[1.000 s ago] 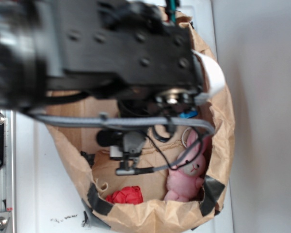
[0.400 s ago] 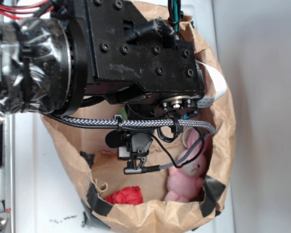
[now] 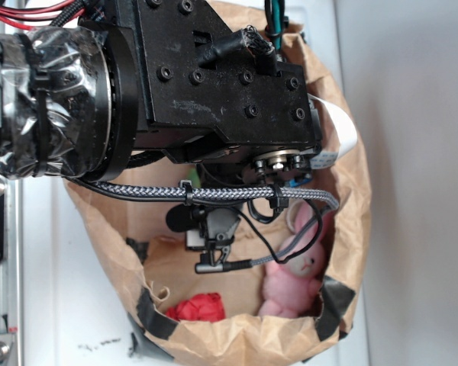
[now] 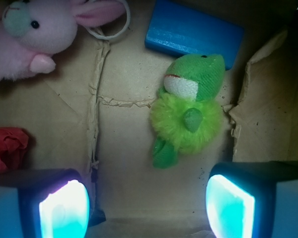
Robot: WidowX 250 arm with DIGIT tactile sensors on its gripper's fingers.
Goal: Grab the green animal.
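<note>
The green animal (image 4: 188, 111) lies on the brown paper floor of the bag in the wrist view, fuzzy lime body, darker head with a pale snout pointing up. My gripper (image 4: 148, 206) hangs above and short of it, open, its two glowing cyan pads (image 4: 64, 208) wide apart with nothing between them. The toy sits just beyond the gap, nearer the right pad. In the exterior view my arm (image 3: 214, 84) fills the bag's mouth and hides the green animal.
A pink plush bunny (image 4: 35, 32) (image 3: 294, 274) lies at the upper left, with a white ring (image 4: 111, 22) beside it. A blue block (image 4: 193, 32) rests just past the green toy's head. A red crumpled object (image 4: 5, 148) (image 3: 198, 307) is at left. Paper bag walls (image 3: 351, 198) ring everything.
The arm swung into sharper view a second ago and has held still since; the bunny and red object have not moved.
</note>
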